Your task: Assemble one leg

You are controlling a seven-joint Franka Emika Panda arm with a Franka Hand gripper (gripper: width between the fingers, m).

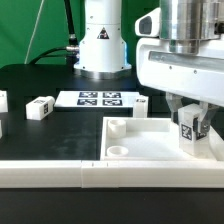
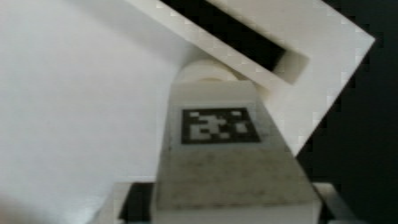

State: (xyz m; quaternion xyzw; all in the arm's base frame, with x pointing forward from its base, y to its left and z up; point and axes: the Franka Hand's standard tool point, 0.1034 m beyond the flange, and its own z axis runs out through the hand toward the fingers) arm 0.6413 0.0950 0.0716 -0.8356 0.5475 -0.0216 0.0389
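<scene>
The leg, a small white plastic stubby rectangular post (image 1: 188,131) (image 2: 217,150) with 1 black-and-white square tag on its face, is clamped upright between the 2 fingers of the gripper (image 1: 190,124). It sits over the large white square tray-like panel (image 1: 140,150), toward the exterior view's right. In the wrist view its far end meets 1 round corner hole (image 2: 214,72). Another small white post (image 1: 40,107) lies on the black table (image 1: 35,82) near the marker board (image 1: 100,98).

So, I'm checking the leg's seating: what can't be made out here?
1. Exterior view: the leg, its lower end hidden behind the tray's front wall.
2. Wrist view: whether the leg's tip touches the tray; the leg covers it, blurred.
3. Exterior view: a white part, cut off by the left edge.
</scene>
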